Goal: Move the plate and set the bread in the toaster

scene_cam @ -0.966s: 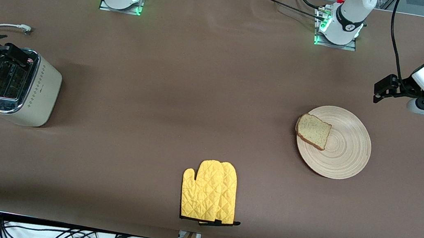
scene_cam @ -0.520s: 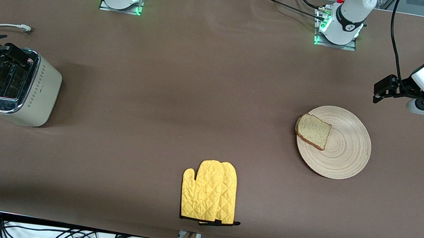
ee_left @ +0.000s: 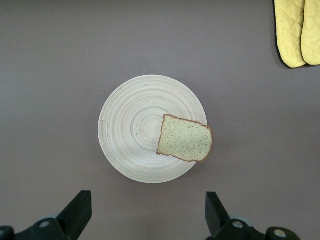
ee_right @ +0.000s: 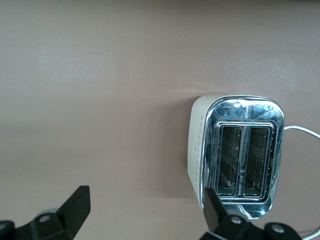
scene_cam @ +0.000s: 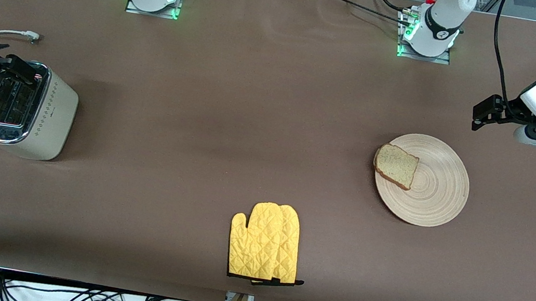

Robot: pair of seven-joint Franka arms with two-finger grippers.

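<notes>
Bread (scene_cam: 396,166) lies on the plate (scene_cam: 437,195) at the left arm's end; the left claw (ee_left: 145,220) hangs spread above. The right claw (ee_right: 145,220), spread, hovers over the toaster (scene_cam: 22,108).

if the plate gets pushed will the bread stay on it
Probably not securely. The bread lies flat but overhangs the plate's rim, so a jerk could slide it off. The plate looks smooth and shallow, so it should slide rather than tip.
</notes>
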